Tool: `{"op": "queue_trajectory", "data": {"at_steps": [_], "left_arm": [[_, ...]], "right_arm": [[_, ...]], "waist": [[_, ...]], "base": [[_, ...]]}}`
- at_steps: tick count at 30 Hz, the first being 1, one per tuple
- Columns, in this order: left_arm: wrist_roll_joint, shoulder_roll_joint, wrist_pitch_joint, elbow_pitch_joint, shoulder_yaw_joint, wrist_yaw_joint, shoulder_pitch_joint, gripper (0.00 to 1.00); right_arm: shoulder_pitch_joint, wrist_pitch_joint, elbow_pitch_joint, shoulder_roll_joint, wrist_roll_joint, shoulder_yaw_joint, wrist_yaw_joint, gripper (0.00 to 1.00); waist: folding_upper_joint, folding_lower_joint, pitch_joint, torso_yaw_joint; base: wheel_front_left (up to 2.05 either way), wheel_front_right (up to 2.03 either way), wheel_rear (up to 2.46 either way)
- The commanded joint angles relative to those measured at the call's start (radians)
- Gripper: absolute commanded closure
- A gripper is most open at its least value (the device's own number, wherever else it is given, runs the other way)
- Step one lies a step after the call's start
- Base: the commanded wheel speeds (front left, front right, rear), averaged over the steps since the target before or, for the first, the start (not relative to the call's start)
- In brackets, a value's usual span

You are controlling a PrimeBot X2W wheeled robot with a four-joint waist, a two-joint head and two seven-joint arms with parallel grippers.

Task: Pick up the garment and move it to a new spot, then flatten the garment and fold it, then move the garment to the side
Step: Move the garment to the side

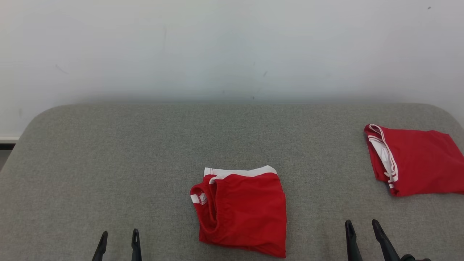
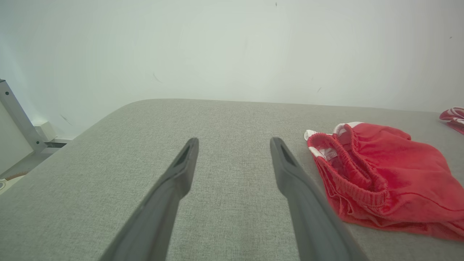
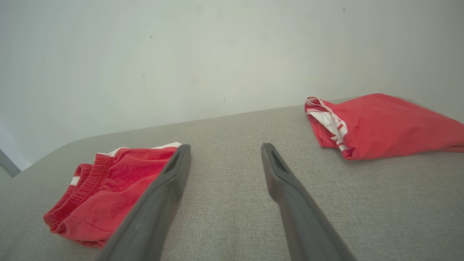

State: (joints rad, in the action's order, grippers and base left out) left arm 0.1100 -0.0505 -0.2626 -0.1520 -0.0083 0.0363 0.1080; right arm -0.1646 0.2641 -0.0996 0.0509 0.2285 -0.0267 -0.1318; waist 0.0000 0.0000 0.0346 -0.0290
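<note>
Left gripper [image 1: 120,232]: fingers spread, nothing between them, pointing across the grey padded table [image 1: 145,163]. Right gripper [image 1: 361,222]: fingers spread, nothing held. Folded red garment [image 1: 241,210], white trim: flat on the table between the two grippers and slightly ahead of them, elastic waistband turned toward the left gripper. Second red garment [image 1: 413,159]: folded, ahead and right of the right gripper, well apart from the first. Left wrist view adds a grey metal post [image 2: 16,112], far left of its fingers, beyond the table edge
</note>
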Motion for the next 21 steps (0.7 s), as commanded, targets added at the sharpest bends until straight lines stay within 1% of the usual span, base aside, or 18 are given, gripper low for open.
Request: {"op": "queue_trajectory", "data": {"at_steps": [1,12,16,20,21], "left_arm": [[-0.008,0.0,-0.003,-0.002,0.001,0.005,0.016,0.0],[-0.012,0.0,-0.003,-0.005,-0.001,0.005,0.011,0.0],[-0.009,0.0,-0.003,-0.006,-0.003,0.004,0.0,0.0],[-0.004,0.0,-0.003,-0.008,-0.011,0.003,-0.005,0.0],[-0.004,0.0,-0.003,-0.008,-0.011,0.003,-0.005,0.0]], "right_arm": [[-0.004,-0.001,-0.001,-0.001,0.001,0.0,0.002,0.0],[-0.004,-0.001,-0.01,-0.001,0.002,-0.01,0.002,0.0],[0.054,-0.001,0.003,0.0,-0.01,-0.04,0.002,0.0],[0.135,-0.001,-0.046,-0.001,-0.025,-0.082,0.002,0.0],[0.135,-0.001,-0.046,-0.001,-0.025,-0.082,0.002,0.0]], "waist": [[0.0,0.0,0.0,0.0],[0.0,0.0,0.004,-0.005],[0.0,0.0,-0.001,-0.011],[0.0,0.0,-0.006,-0.026],[0.0,0.0,-0.006,-0.026]], "base": [[0.0,0.0,0.0],[0.0,0.0,0.0],[0.0,0.0,0.0],[0.0,0.0,0.0],[0.0,0.0,0.0]]}}
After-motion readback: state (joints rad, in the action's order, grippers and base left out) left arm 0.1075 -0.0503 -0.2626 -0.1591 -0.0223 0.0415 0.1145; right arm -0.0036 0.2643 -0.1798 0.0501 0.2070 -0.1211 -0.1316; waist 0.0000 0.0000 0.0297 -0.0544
